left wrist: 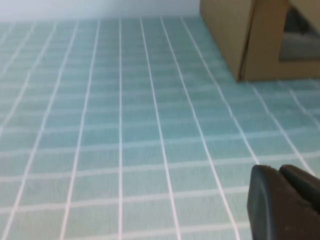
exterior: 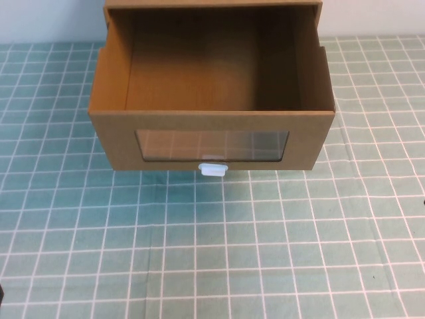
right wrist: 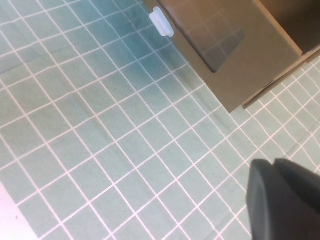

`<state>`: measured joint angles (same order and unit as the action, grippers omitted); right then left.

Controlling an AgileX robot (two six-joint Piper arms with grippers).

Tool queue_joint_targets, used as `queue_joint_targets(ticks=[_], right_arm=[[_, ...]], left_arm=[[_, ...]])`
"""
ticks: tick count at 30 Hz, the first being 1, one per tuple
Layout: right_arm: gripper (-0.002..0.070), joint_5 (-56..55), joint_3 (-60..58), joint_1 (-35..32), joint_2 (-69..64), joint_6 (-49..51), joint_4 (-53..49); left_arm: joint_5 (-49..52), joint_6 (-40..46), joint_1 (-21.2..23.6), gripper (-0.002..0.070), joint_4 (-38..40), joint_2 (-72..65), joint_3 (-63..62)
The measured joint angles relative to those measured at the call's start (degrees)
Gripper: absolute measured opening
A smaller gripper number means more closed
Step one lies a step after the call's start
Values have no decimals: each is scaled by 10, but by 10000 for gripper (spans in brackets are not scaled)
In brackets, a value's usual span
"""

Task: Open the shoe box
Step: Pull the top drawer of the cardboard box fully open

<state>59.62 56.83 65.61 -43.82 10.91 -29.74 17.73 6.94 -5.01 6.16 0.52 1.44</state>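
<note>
Off the lower left of the high view, the left gripper [left wrist: 280, 171] shows only to its own wrist camera: low over the teal, white-gridded tablecloth [exterior: 212, 252], fingers pressed together on nothing, well apart from the box. In the upper middle of the high view stands the brown cardboard drawer-style shoe box [exterior: 212, 121], its empty tray already drawn forward out of the outer sleeve [exterior: 212, 3], so the opening looks done. It should be light and fairly stiff, though thin walls may buckle if squeezed, and the clear plastic window [exterior: 212, 145] in the front would dent. The small white plastic pull tab [exterior: 213, 169] under that window is the proper hold. Beyond the right edge, the right gripper [right wrist: 276, 162] hangs closed and empty over the cloth, near the box's front corner.
</note>
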Motion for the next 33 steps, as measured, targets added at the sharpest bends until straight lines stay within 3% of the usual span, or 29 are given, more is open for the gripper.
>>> queue_joint_targets(ticks=[5, 27, 30, 33], right_arm=[[-13, 0, 0, 0, 0, 0, 0], [-13, 0, 0, -4, 4, 0, 5], [-13, -2, 0, -40, 19, -3, 31], [-13, -6, -1, -128, 48, -8, 58]], left_arm=[[38, -1, -5, -5, -1, 0, 0], [39, -1, -6, -5, -2, 1, 0], [39, -1, -6, -5, -2, 1, 0], [39, -1, -6, -5, -2, 1, 0]])
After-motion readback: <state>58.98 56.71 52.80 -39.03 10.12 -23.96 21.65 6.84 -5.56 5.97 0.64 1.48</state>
